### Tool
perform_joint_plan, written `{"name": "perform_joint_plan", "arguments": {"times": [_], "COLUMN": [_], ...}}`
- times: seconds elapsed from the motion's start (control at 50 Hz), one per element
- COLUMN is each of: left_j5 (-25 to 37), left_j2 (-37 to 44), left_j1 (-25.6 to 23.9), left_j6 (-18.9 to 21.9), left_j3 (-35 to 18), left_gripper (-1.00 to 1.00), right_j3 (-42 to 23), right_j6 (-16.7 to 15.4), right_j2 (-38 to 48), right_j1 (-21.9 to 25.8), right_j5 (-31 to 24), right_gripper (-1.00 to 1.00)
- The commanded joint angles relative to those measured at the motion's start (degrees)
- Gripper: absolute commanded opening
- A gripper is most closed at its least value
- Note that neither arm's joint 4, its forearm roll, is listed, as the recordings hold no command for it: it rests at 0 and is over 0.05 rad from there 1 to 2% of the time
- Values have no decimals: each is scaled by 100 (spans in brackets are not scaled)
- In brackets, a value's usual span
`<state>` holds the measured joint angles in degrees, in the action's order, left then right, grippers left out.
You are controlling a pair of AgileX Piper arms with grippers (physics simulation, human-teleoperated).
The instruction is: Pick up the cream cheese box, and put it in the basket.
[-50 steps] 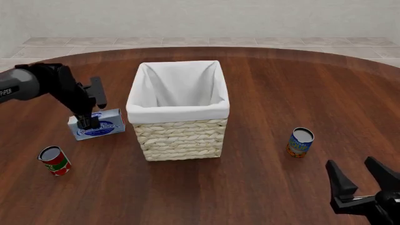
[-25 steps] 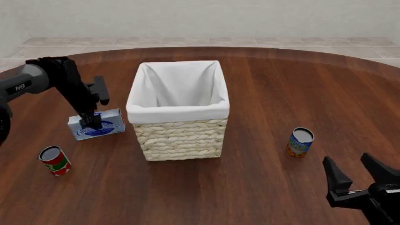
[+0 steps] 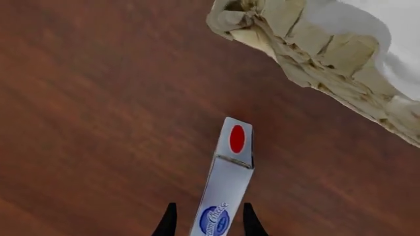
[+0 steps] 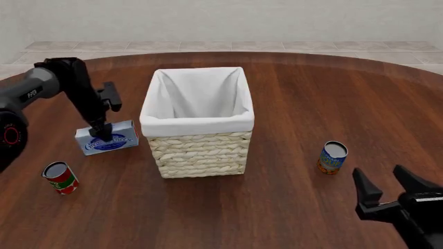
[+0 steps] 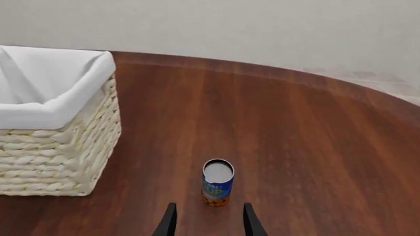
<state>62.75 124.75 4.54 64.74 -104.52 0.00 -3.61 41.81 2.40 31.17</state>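
Where wicker weaves, flat box (image 4: 108,140)

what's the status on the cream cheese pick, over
Left gripper straddling cream cheese box, box on table. Right gripper open, idle. Basket beside box; path clear.

Red can (image 4: 60,177), blue-orange can (image 4: 333,157) (both upright) on table (image 4: 291,104).

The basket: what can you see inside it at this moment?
Inside the basket only its white cloth lining shows, with no object on it. The near wall hides the bottom, so anything lying low there cannot be seen.
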Motion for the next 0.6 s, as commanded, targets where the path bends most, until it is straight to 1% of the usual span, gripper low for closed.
{"name": "perform_joint_plan", "arguments": {"times": [0.02,0.04,0.1,0.12,0.14,0.2,0.22,0.24,0.26,0.42,0.44,0.46,0.48,0.6], "left_j5": [616,710,710,710,682,642,562,565,521,373,388,360,377,242], "left_j2": [741,824,826,786,756,756,698,728,701,611,622,555,555,473], "left_j1": [-137,-144,-145,-161,-166,-129,-117,-94,-86,-54,-49,-81,-86,-41], "left_j6": [-283,-448,-448,-489,-390,-358,-284,-296,-250,-156,-191,-186,-224,-119], "left_j3": [-749,-899,-902,-871,-824,-821,-706,-745,-684,-488,-525,-426,-439,-275], "left_gripper": [100,100,100,100,100,100,100,100,-100,-100,-100,-100,-100,-100], "right_j3": [0,0,0,0,0,0,0,0,0,0,0,0,0,0], "right_j6": [34,47,47,73,76,88,94,101,104,128,132,138,136,145], "right_j2": [905,1053,1099,1346,1399,1358,1309,1253,1172,764,721,619,574,349], "right_j1": [-63,-66,-66,-79,-77,-70,-64,-61,-66,-35,-38,-40,-39,-33], "right_j5": [828,968,1014,1235,1283,1239,1192,1140,1064,675,635,541,497,287], "right_gripper": [100,100,100,100,100,100,100,100,100,100,100,100,100,100]}}
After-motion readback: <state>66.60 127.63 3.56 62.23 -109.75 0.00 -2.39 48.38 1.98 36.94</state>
